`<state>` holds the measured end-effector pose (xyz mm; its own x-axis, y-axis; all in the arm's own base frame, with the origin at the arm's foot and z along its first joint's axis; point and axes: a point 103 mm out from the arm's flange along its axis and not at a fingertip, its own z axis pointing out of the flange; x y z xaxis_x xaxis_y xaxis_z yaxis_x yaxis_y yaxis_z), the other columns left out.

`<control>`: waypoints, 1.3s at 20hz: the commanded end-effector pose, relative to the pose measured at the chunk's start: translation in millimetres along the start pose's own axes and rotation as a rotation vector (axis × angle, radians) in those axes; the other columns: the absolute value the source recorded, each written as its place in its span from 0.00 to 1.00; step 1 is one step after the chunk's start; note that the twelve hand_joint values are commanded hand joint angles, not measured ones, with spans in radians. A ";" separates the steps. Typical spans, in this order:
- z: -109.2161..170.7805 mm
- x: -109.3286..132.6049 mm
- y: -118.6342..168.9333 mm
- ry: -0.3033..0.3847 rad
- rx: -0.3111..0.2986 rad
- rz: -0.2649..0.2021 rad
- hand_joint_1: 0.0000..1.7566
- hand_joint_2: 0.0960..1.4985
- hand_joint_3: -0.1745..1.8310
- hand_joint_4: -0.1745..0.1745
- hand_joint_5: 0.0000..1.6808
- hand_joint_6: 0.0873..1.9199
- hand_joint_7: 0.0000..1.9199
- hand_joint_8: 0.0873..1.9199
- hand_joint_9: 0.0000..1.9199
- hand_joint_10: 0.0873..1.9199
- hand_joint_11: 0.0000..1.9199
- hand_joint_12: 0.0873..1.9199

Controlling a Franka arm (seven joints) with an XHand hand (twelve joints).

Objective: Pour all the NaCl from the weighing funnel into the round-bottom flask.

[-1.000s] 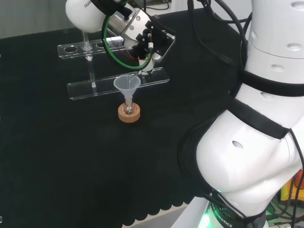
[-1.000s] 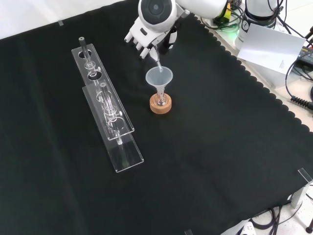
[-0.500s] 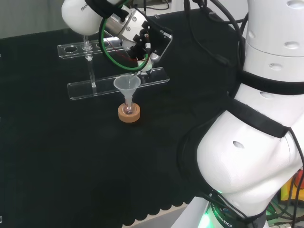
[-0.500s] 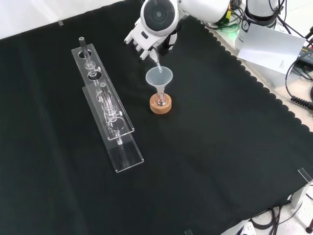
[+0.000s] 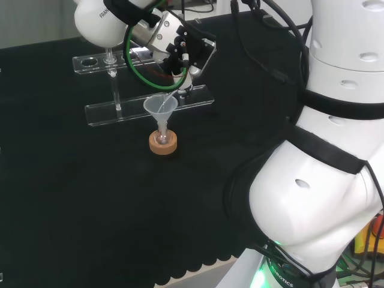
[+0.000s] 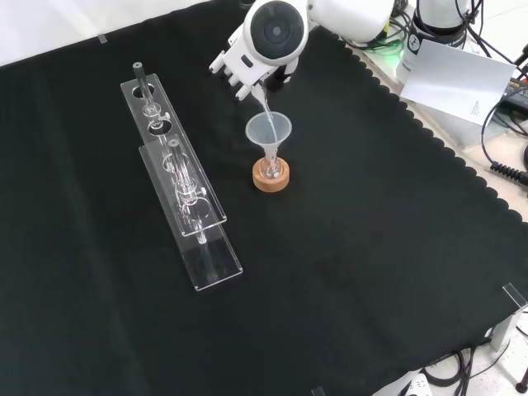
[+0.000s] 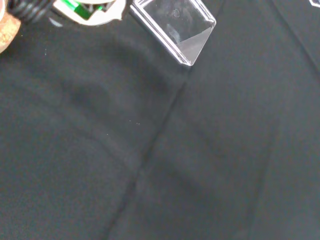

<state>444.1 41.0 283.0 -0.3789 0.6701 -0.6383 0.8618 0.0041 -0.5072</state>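
The hand [image 5: 182, 53] hangs above and just behind a pale plastic funnel [image 5: 160, 106], its fingers [image 6: 238, 73] curled on a slim clear weighing funnel [image 6: 261, 100]. That piece slants down, and its tip reaches the plastic funnel's [image 6: 268, 129] mouth. The plastic funnel stands in the neck of a small round-bottom flask [image 5: 160, 138], which rests on a cork ring [image 5: 163, 144], also in the front view [image 6: 271, 176]. I cannot make out any salt in either vessel.
Two long clear acrylic racks [image 6: 177, 177] holding glass pieces lie left of the flask in the front view and behind it in the head view [image 5: 144, 106]. A clear rack corner [image 7: 175, 30] shows in the wrist view. Papers and cables lie past the cloth's scalloped edge [image 6: 429, 140].
The wrist has turned a little, and its round cap has shifted right in the front view. The weighing funnel now slants more steeply into the plastic funnel. Flask and racks have stayed put.
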 end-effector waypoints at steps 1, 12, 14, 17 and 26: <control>-1.2 0.4 -0.7 -0.017 -0.002 -0.001 0.61 0.44 0.45 1.00 0.64 0.53 0.48 0.36 0.54 0.24 0.31 0.61; -4.0 3.7 0.4 -0.069 0.000 0.002 0.61 0.44 0.45 1.00 0.64 0.53 0.48 0.36 0.54 0.24 0.31 0.61; -5.4 4.6 0.6 -0.077 -0.002 0.000 0.61 0.44 0.45 1.00 0.63 0.53 0.48 0.36 0.54 0.24 0.31 0.61; -6.9 5.1 1.0 -0.091 0.001 0.001 0.61 0.44 0.45 1.00 0.63 0.53 0.48 0.36 0.54 0.24 0.31 0.61; -7.4 3.4 1.5 -0.120 0.013 0.013 0.61 0.44 0.45 1.00 0.63 0.53 0.48 0.37 0.54 0.24 0.31 0.61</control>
<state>446.5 49.3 283.8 -0.4047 0.5846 -0.7032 0.8623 -0.0119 -0.5062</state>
